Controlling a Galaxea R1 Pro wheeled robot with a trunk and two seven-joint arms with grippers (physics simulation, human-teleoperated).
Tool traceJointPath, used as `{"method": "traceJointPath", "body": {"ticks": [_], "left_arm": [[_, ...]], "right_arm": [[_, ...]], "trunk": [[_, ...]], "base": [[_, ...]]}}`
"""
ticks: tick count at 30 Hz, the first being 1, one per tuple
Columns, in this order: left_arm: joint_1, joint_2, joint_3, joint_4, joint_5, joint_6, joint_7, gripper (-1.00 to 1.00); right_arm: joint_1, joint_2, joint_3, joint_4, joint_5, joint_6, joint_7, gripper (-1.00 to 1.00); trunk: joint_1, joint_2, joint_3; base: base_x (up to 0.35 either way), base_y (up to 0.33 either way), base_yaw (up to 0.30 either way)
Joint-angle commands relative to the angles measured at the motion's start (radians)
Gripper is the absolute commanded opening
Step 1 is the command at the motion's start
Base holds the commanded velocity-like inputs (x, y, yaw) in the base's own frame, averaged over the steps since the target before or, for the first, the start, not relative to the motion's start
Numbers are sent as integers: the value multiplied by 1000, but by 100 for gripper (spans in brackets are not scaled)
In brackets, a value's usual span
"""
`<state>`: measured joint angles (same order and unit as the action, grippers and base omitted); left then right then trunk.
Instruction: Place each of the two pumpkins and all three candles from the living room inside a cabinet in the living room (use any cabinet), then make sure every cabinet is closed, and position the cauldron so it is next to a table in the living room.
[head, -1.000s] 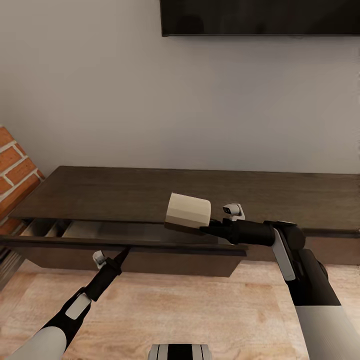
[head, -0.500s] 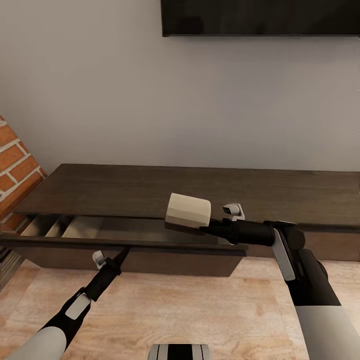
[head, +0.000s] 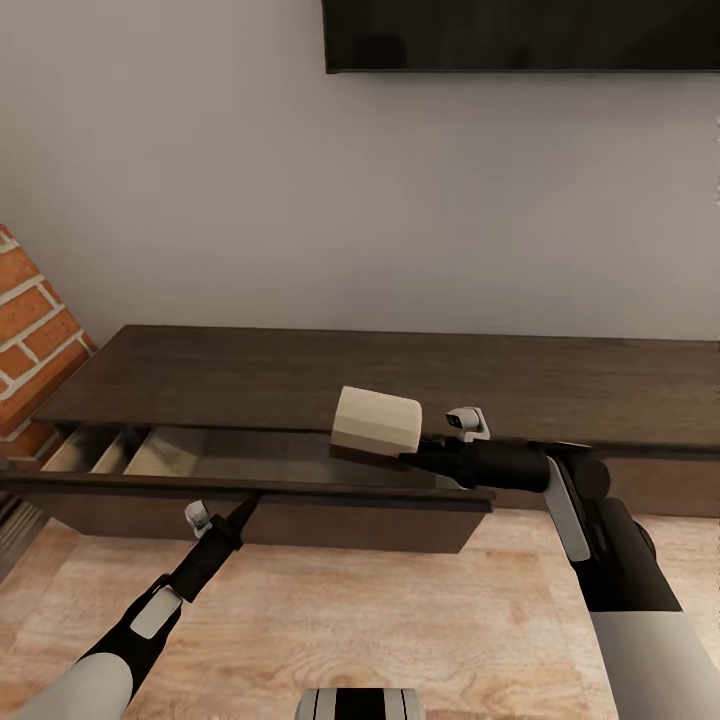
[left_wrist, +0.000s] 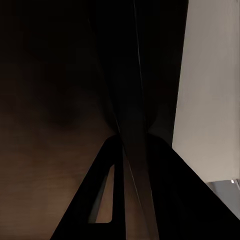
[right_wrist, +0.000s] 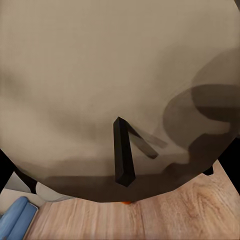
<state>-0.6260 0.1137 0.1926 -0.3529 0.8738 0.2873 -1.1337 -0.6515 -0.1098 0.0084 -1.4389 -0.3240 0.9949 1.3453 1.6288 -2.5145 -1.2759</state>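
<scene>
The cabinet (head: 400, 380) is a long low dark-brown console against the wall. Its left drawer (head: 250, 490) stands pulled out, with pale dividers showing inside. My left gripper (head: 246, 507) is shut on the top edge of the drawer front; in the left wrist view its dark fingers (left_wrist: 100, 190) meet on that thin edge (left_wrist: 137, 100). My right gripper (head: 408, 459) is shut on a tan candle (head: 376, 424), held tilted above the right end of the open drawer. In the right wrist view the candle's dark wick shows between the fingers.
A dark TV (head: 520, 35) hangs on the grey wall above the cabinet. A red brick wall (head: 30, 340) stands at the left. Wooden floor (head: 400, 620) lies in front. Below the candle, the right wrist view shows floor and a blue object (right_wrist: 17, 220).
The cabinet body and brick wall have slid slightly up and away in the view while the drawer front stays at my left gripper. The drawer shows more of its inside. The candle has not moved.
</scene>
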Motion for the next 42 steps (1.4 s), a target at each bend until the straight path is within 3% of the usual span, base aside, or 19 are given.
{"method": "traceJointPath", "body": {"ticks": [1, 42], "left_arm": [[0, 0, -14, 28, -6, 6, -1, -100], [0, 0, -13, 28, -6, 6, 2, -100]], "right_arm": [[0, -1, 1, 0, -4, 7, 0, -100], [0, -1, 2, 0, -6, 5, 0, -100]], "trunk": [[0, 0, -1], [0, 0, -1]], "base": [[-130, 0, 0], [-37, 0, 0]]}}
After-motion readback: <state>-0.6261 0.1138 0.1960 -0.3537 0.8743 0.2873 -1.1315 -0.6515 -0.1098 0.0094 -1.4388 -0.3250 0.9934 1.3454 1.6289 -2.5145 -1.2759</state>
